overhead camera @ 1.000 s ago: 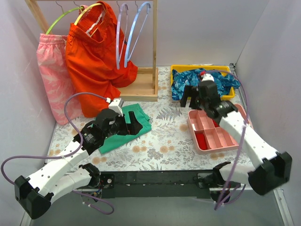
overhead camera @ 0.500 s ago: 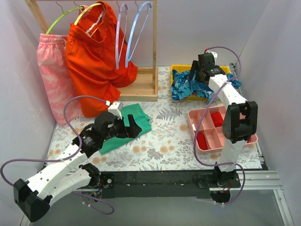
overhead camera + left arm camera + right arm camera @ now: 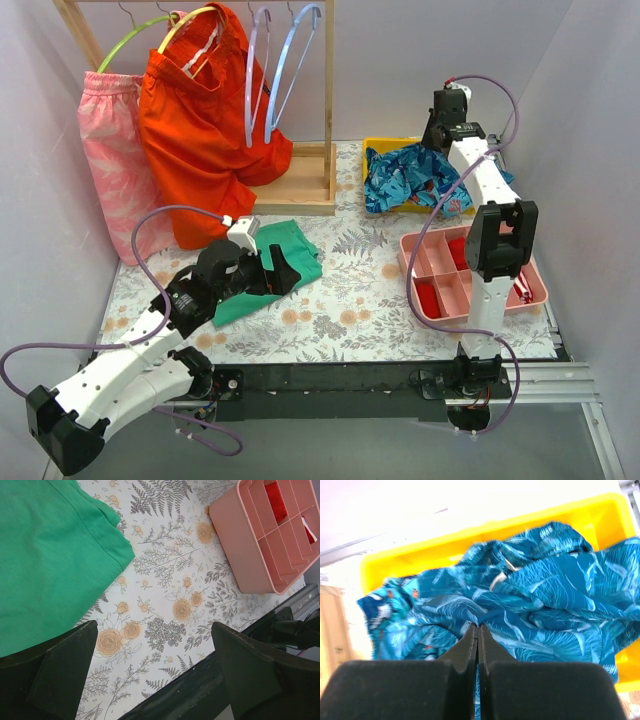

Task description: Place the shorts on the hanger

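Observation:
The teal leaf-print shorts (image 3: pixel 412 178) lie bunched in a yellow bin (image 3: pixel 385 146) at the back right. My right gripper (image 3: pixel 438 140) reaches down onto them from the front. In the right wrist view its jaws (image 3: pixel 478 626) are pressed together with a fold of the shorts (image 3: pixel 560 587) pinched at the tips. The pale lavender hanger (image 3: pixel 256 70) hangs bare on the wooden rack, left of a light-blue hanger (image 3: pixel 296 60). My left gripper (image 3: pixel 276 272) hovers open over the floral cloth beside a green garment (image 3: pixel 270 262); nothing sits between its fingers (image 3: pixel 152 630).
A blue garment with red-orange specks (image 3: pixel 385 605) lies under the shorts in the bin. Orange shorts (image 3: pixel 195 120) and a pink garment (image 3: pixel 112 160) hang on yellow-green hangers. A pink divided tray (image 3: pixel 460 280) sits in front of the bin. The rack's wooden base (image 3: pixel 300 185) stands at the back.
My right arm swung from above the pink tray back to the yellow bin, and its jaws went from open to shut on the shorts. The left arm barely moved.

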